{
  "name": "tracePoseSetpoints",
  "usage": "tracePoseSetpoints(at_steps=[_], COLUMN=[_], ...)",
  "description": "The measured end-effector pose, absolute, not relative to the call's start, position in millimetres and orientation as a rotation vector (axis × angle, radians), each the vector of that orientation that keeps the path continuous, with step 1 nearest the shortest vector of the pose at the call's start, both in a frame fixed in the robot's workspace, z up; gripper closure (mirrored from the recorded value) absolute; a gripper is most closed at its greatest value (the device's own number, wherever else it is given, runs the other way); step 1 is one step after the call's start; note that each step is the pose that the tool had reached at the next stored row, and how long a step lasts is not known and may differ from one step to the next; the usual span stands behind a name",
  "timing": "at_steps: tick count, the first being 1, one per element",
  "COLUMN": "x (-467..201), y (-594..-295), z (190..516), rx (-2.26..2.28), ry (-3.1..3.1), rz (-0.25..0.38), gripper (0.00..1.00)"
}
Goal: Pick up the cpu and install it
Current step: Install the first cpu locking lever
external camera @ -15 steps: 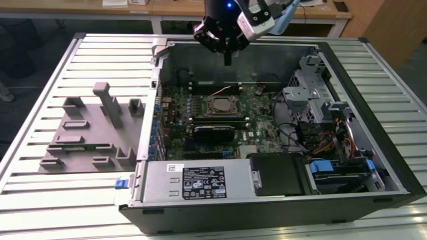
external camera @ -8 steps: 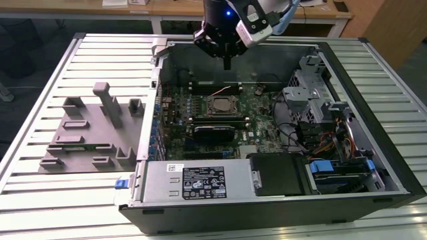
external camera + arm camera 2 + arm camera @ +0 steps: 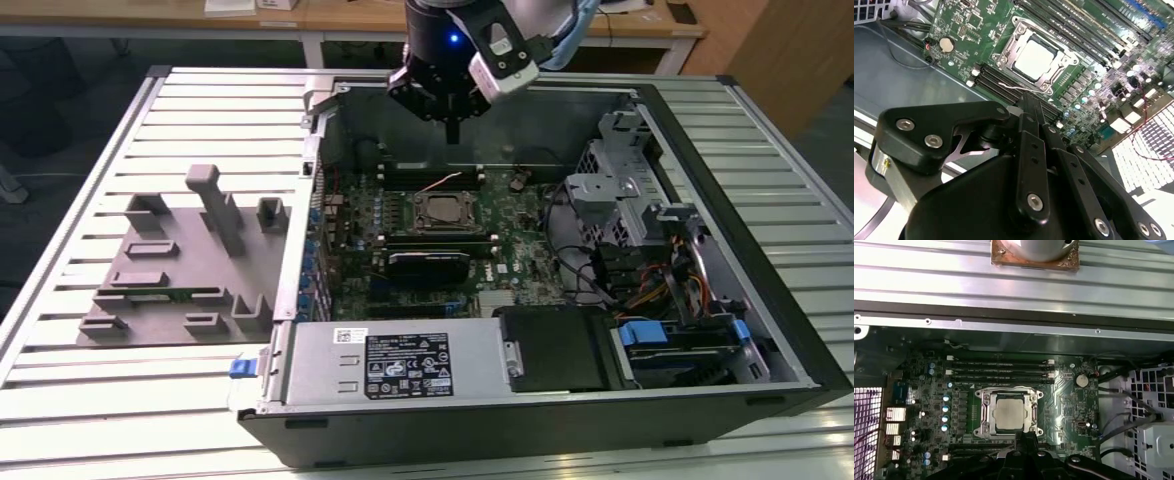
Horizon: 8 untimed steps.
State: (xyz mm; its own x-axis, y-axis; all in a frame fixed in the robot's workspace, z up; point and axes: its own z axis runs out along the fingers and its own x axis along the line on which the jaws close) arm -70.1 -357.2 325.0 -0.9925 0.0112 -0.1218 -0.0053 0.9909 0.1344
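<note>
The cpu (image 3: 1009, 412) is sitting inside the socket (image 3: 985, 411). The gripper (image 3: 451, 134) is hovering over the socket's edge, its fingers pressing together and gripping nothing.

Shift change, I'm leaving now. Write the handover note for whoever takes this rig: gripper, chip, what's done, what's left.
Gripper: shut and empty, hanging above the open computer case, apart from the chip.
Chip: lies flat in its socket on the green board, silver top up.
Done: pick-up and placing appear finished, since the chip sits in the socket.
Left: nothing that shows, though I cannot tell whether the socket's clamp is locked.
</note>
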Motion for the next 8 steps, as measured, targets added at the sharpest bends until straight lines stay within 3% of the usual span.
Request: tracePoseSetpoints(at_steps=[8], x=[-70], y=[-351], z=[311], rx=[0.005], ry=[3.012], rz=[0.206], gripper=[0.89])
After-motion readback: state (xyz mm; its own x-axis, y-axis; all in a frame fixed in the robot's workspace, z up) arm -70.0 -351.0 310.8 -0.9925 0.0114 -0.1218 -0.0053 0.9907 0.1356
